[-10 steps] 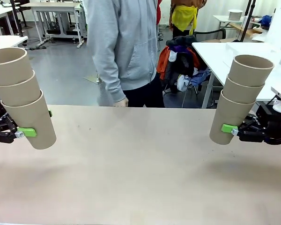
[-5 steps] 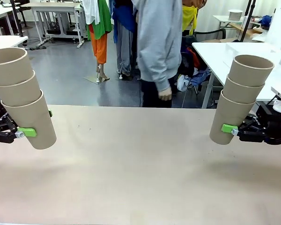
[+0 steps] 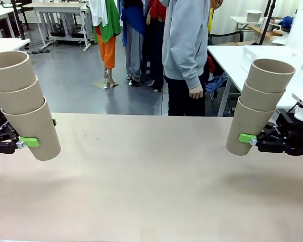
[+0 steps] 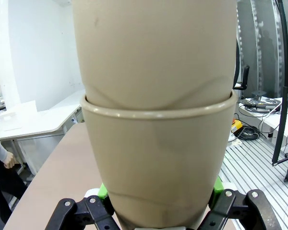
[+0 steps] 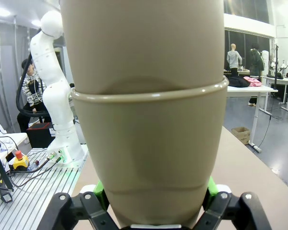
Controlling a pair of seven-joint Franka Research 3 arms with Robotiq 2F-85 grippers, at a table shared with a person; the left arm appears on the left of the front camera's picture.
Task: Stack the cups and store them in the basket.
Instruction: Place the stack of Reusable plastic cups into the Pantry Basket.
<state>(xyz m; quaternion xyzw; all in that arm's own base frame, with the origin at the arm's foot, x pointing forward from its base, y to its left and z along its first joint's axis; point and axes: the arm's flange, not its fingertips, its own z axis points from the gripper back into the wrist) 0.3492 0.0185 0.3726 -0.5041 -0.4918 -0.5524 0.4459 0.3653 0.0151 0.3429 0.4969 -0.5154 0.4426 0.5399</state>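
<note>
Both claws are busy holding cups. The left claw is at the left side of the table and is shut tight on the left stack, which is three brown cups pushed one inside the other. Its green pads pinch the lowest cup near its bottom, one pad on the near side and one on the far side. This stack hangs in the air above the table and does not touch it. Its open mouth faces up and the top leans a bit to the left. The right claw is at the right side of the table and is shut tight on the right stack, also three brown cups, one inside the other. It too grips the lowest cup down low, and this stack is up off the table with its top leaning a bit to the right. The two stacks are far apart, one at each end of the table. From each wrist, the lowest cup sits right between the two green pads, and its rim rings the next cup above it. A person in a grey top stands at the far side of the table, a little right of the middle, with one hand hanging down. That hand is well away from both stacks.
</note>
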